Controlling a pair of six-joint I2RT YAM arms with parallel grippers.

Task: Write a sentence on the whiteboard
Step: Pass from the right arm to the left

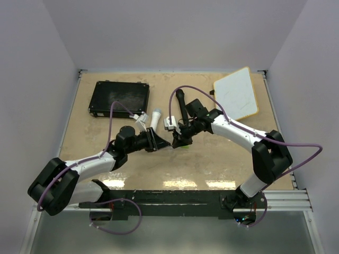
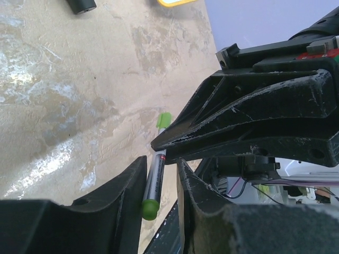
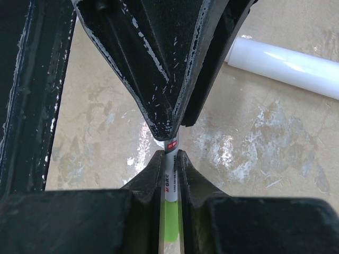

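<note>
The whiteboard [image 1: 237, 93] was seen blank, so no sentence was judged written. Well left of it, the right gripper [image 1: 176, 142] was clamped on a green marker [image 3: 169, 180], with the left gripper [image 1: 161, 144] held slightly apart around it.

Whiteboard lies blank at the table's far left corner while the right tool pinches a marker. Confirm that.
Wrong side: the whiteboard lies blank at the far right corner, as the top view shows. The right tool does pinch the marker.
</note>
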